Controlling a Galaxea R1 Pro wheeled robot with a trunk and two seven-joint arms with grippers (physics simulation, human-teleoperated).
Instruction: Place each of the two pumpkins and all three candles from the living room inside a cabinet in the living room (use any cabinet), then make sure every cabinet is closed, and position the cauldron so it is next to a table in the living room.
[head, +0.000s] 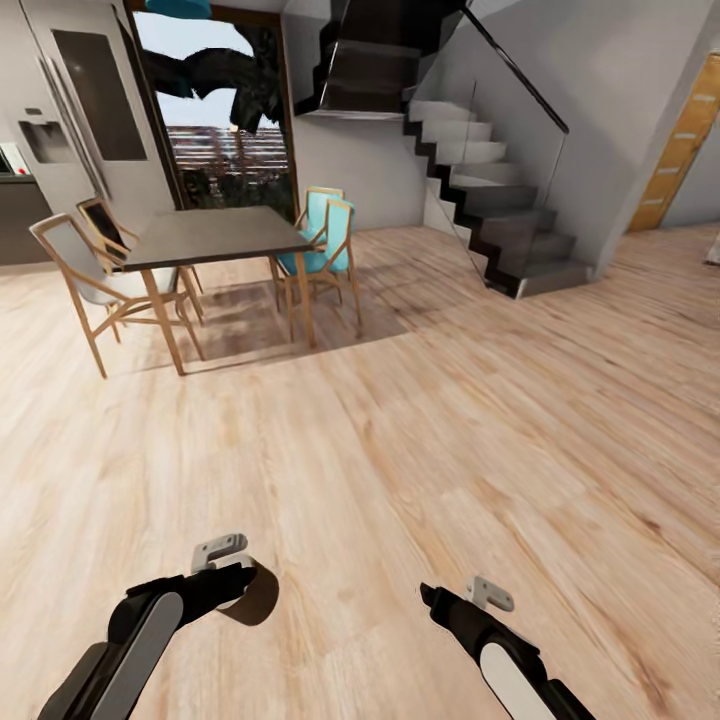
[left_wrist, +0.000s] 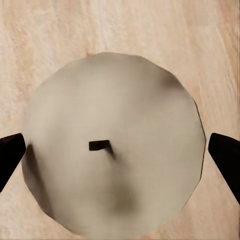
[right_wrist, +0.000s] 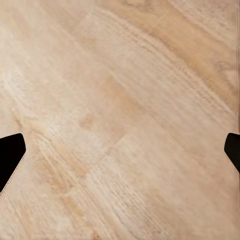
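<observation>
One candle (left_wrist: 114, 150) held — dining table (head: 215, 236) ahead.

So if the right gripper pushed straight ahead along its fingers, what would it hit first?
The wooden floor. The right gripper has its fingers spread with nothing between them, and only bare planks lie ahead. How far off the floor is cannot be judged from these pictures.
</observation>
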